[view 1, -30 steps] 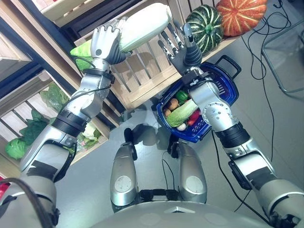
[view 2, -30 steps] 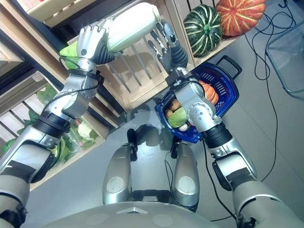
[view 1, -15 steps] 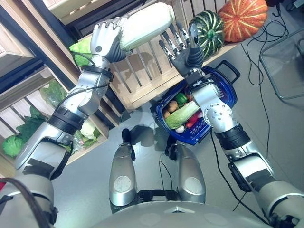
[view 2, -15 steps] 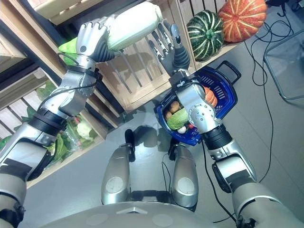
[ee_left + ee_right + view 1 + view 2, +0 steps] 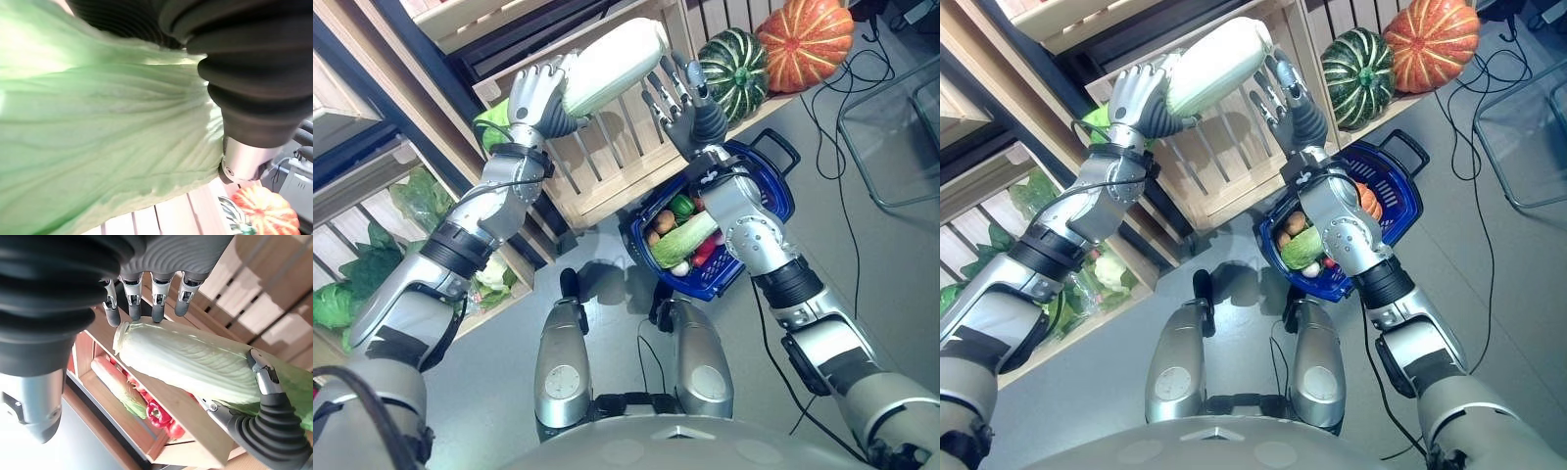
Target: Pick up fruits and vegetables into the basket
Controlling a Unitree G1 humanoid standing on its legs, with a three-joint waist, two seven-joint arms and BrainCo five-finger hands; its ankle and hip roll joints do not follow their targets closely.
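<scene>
The left hand (image 5: 536, 93) has its fingers curled round the leafy end of a long napa cabbage (image 5: 612, 66), pale, ribbed and smooth-skinned (crinkled green leaf shows close up in the left wrist view). It is held high before a slatted wooden crate (image 5: 607, 157), long axis slanting up, white cut stem end toward the right hand (image 5: 680, 103), whose straight, spread fingers sit just beside that end. Below stands a blue plastic basket (image 5: 773, 191) of mixed vegetables, near a striped green squash (image 5: 736, 59) and a ribbed orange pumpkin (image 5: 805, 39).
</scene>
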